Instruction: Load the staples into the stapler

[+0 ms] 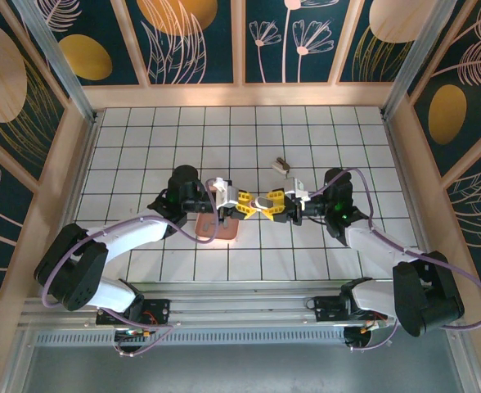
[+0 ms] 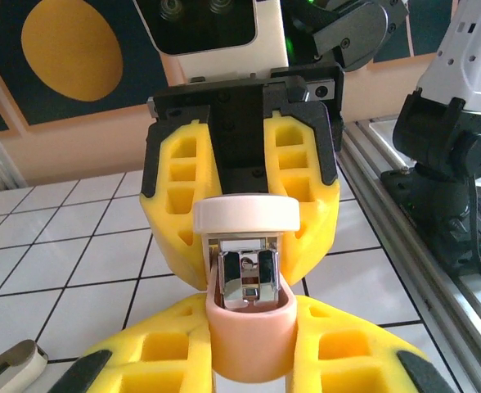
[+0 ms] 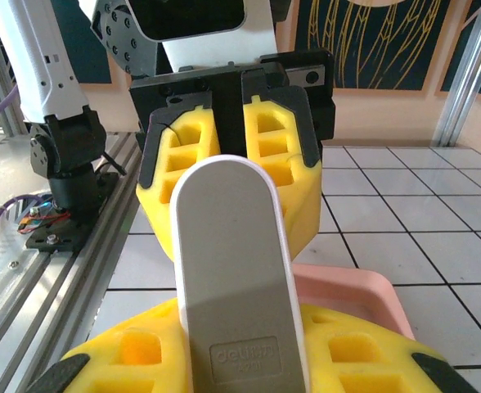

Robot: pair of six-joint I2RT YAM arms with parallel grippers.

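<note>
The stapler (image 1: pixel 255 202) hangs above the table's middle, held between both grippers. In the left wrist view its pink end (image 2: pixel 249 340) faces me, with shiny metal inside and a white cap above. My left gripper (image 2: pixel 250 348) is shut on that pink end, and its yellow fingers (image 2: pixel 351 352) press both sides. In the right wrist view a grey, white-rimmed face of the stapler (image 3: pixel 232 270) shows a moulded label. My right gripper (image 3: pixel 240 356) is shut on it. From above, the left gripper (image 1: pixel 242 202) and right gripper (image 1: pixel 268 203) meet tip to tip. I cannot make out the staples.
A shallow pink tray (image 1: pixel 224 232) lies on the tiles just below the left gripper, and its rim (image 3: pixel 357 288) shows beside the right fingers. A small grey-and-white object (image 1: pixel 281 164) lies further back on the tiles. Aluminium rails (image 1: pixel 240 315) run along the near edge.
</note>
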